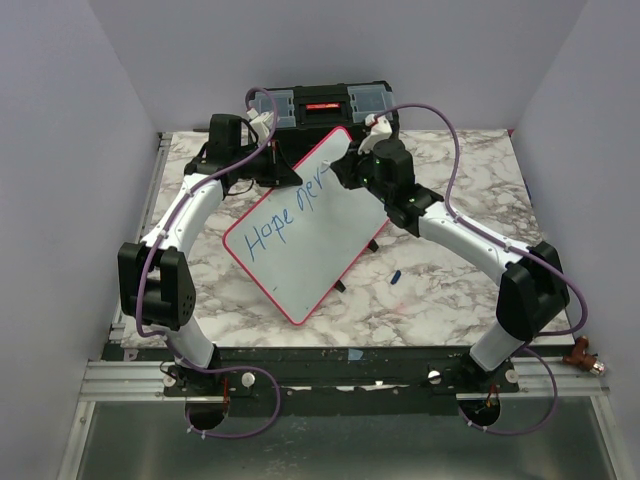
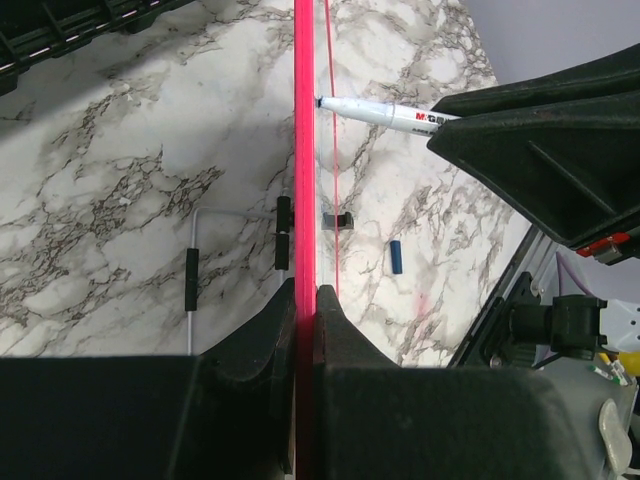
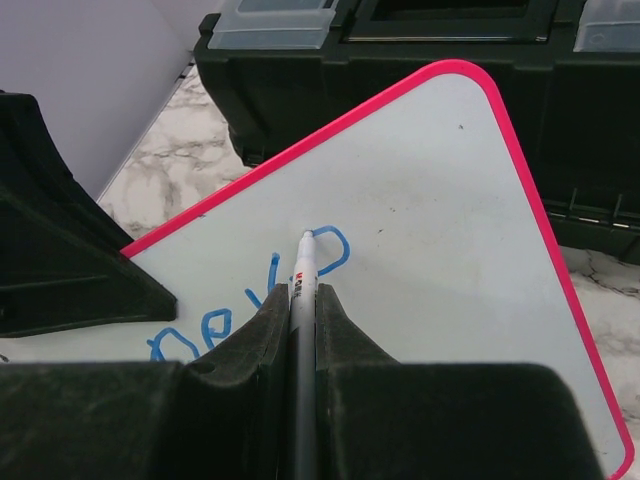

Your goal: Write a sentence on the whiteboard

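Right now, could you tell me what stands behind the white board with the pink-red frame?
A black plastic toolbox with clear lid compartments stands behind the whiteboard; the board covers part of its front.

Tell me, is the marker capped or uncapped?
Uncapped: the marker shows a bare tip on the whiteboard; a blue cap lies on the table.

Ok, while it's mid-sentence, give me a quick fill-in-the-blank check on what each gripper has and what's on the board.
1. The right gripper holds a marker whose ink is ____.
2. The first word on the whiteboard reads ____.
3. The left gripper is shut on the pink frame of the ____.
4. At the far edge of the table stands a black ____.

Missing words: blue; Hope; whiteboard; toolbox.
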Robot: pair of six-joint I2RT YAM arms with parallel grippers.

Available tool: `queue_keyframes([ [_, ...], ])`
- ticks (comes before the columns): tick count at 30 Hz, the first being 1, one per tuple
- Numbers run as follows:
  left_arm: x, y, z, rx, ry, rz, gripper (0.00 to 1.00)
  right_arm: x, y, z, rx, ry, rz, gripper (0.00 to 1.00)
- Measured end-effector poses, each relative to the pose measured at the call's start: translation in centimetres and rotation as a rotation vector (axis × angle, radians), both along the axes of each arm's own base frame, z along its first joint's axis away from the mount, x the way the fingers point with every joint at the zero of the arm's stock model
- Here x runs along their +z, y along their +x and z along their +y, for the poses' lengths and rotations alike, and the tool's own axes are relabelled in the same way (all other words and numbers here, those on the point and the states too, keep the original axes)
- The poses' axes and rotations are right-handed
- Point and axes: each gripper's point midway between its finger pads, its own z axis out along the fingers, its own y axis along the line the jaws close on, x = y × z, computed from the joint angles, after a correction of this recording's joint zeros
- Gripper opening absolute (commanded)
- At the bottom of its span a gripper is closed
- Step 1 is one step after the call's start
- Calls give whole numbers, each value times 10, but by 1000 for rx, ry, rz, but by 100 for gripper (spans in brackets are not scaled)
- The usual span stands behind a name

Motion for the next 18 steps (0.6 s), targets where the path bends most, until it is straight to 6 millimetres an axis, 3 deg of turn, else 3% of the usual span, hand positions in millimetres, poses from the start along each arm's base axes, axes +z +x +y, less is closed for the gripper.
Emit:
queue_keyframes([
  [9, -1, 0, 1, 3, 1, 5, 0, -4, -7, 6, 49, 10, 20, 1],
  [18, -3, 2, 3, 12, -1, 17, 0, -26, -21, 0, 63, 7, 72, 1],
])
